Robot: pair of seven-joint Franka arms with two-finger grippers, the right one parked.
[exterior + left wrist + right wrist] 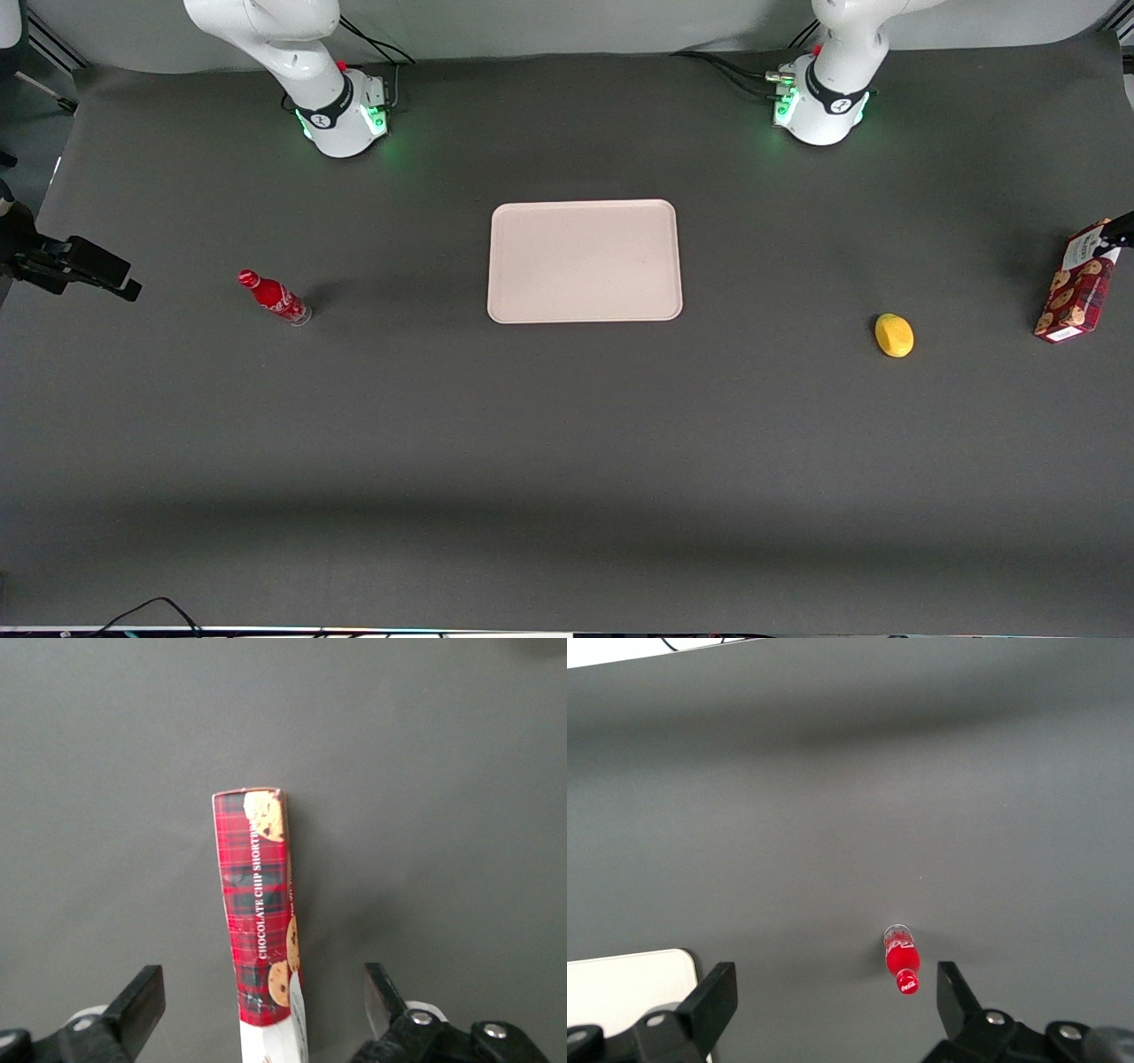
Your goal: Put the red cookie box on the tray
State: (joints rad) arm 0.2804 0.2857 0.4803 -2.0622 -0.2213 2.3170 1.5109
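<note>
- Front view: one big dark grey mat covers the whole table, pale wall strip along the top edge, a couple of cables at the near edge.
- The tray sits flat mid-table, nothing on it.
- The box stands way off toward the working arm's end, right at the frame's edge, well apart from the tray. A yellow lemon-ish thing sits between them, closer to the box.
- The gripper is at the top end of the box; in this view only a dark tip of it pokes into frame.
- Left wrist view: here you get the box from above, red tartan with cookie pics, and "CHOCOLATE CHIP SHORTB..." reads down its side before it cuts off. White panel at the nearest end.
- The gripper is spread wide, one finger on each side of the box with clear gaps, not touching it.
- Right wrist view: a small red bottle standing on the mat, white script I can't quite read, plus a corner of the tray.
- The bottle is toward the parked arm's end in the front view.
</note>
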